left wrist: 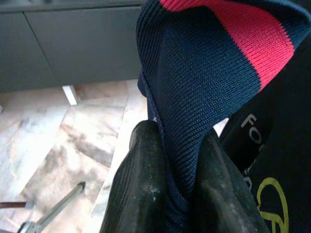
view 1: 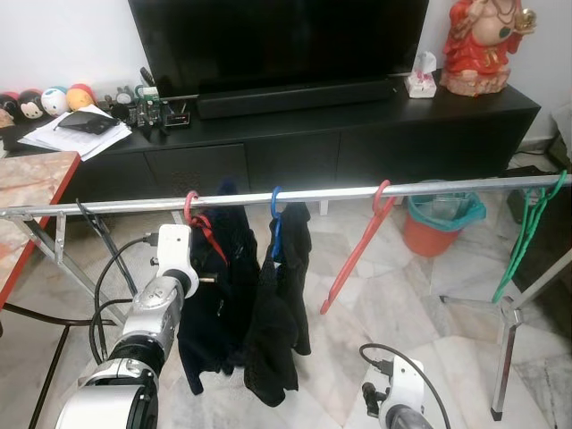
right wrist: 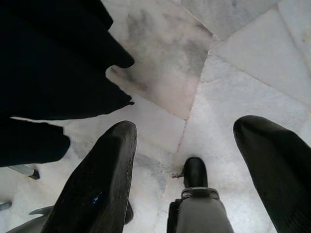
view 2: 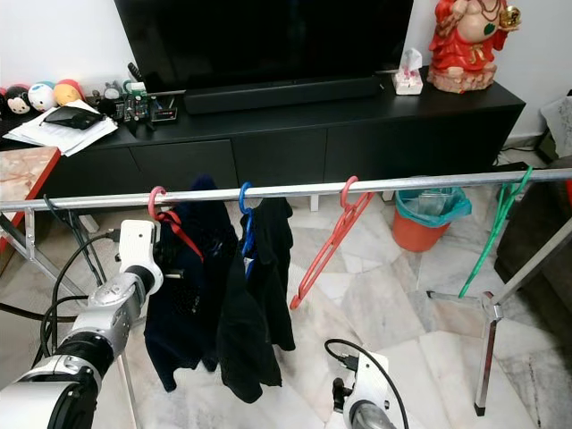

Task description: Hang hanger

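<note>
A metal rail (view 1: 340, 193) crosses the room at chest height. At its left a red hanger (view 1: 195, 214) carries a navy garment (view 1: 219, 304). My left gripper (left wrist: 180, 145) is shut on a fold of this navy cloth, which has a red stripe, just below the hanger. Beside it, a blue hanger (view 1: 275, 214) holds a black garment (view 1: 281, 313). An empty red hanger (view 1: 357, 255) and an empty green hanger (view 1: 527, 232) hang farther right. My right gripper (right wrist: 187, 131) is open, low over the marble floor, with nothing between its fingers.
A black TV cabinet (view 1: 357, 143) stands behind the rail. An orange bin (view 1: 438, 223) with a teal bag sits under it on the right. The rack's legs (view 1: 505, 349) splay on the floor. A red-edged table (view 1: 27, 197) and cables (view 1: 103, 286) lie at the left.
</note>
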`<state>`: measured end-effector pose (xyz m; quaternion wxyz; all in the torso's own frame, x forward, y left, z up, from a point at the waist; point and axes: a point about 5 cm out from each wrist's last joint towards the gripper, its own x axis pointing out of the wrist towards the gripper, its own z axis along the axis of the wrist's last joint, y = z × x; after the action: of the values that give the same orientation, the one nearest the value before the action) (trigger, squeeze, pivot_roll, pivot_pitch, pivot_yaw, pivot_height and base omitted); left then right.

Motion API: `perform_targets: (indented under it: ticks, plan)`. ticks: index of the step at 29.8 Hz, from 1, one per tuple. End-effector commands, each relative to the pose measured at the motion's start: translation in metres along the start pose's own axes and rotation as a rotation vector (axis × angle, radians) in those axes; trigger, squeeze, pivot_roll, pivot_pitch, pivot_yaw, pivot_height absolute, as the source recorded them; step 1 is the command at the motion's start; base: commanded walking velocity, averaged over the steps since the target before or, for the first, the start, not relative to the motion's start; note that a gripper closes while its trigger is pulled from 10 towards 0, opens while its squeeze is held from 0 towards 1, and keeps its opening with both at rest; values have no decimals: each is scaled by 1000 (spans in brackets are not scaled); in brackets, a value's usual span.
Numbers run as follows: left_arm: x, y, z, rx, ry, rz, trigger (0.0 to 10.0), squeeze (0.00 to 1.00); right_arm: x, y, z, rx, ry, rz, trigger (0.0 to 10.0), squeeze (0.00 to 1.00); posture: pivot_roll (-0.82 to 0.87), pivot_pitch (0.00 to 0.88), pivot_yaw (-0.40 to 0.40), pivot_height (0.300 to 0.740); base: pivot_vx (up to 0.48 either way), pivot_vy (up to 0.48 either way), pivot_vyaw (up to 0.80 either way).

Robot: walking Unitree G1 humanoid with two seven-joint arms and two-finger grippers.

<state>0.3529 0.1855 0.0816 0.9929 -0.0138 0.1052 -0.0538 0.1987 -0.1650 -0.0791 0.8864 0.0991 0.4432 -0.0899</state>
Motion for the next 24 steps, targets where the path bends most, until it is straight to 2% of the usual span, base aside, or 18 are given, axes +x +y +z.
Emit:
perform_targets:
  ticks: [1,7,12,19,24]
  plan:
    - [10,0,26,40,-51,5,10000,0,-1,0,-4,18,2,-4,10000,0,47,0,92,740,0,0,0]
    - [20,-8,36,60,-12,38,10000,0,-2,-2,-10,32,-2,-17,10000,0,16,0,104,740,0,0,0]
    - [22,-12,37,44,-3,46,10000,0,-3,0,-8,-54,-53,-9,10000,0,-19,0,107,740,0,0,0]
    - [24,-13,35,20,45,71,10000,0,-7,-14,-21,-129,-52,-22,10000,0,-53,0,113,740,0,0,0]
    - [24,-14,29,19,93,80,10000,0,-12,-22,-37,-146,-30,-26,10000,0,-71,0,115,740,0,0,0]
